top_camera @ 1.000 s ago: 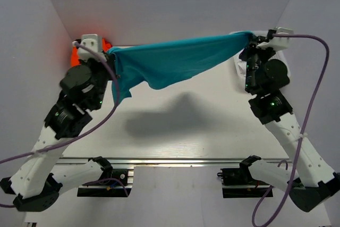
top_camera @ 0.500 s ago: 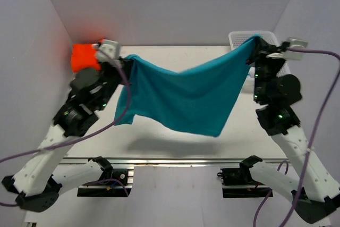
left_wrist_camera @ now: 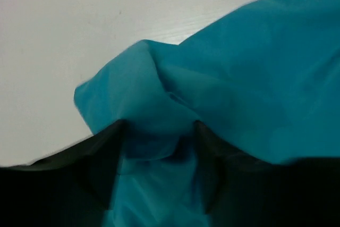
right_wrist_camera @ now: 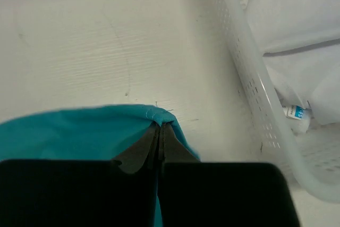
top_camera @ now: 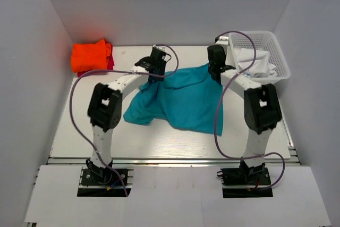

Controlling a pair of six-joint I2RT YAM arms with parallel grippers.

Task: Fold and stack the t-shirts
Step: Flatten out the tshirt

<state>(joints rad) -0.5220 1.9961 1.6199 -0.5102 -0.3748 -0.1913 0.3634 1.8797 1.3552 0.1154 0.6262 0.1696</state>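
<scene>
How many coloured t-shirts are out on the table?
3. The teal t-shirt lies mid-table, pinched by the right hand; the orange t-shirt sits folded at the far-left corner; the red t-shirt peeks out beneath it. More may hide in the basket.

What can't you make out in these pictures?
1. Red shirt: top view, nearly all under the orange shirt.
2. White cloth in the basket: what garment it is; bunched, and cut off by the right wrist view's edge.
3. Tag in the basket: right wrist view, print too small.
4. Teal shirt: left wrist view, a fold lost in shadow between the jaws.
</scene>
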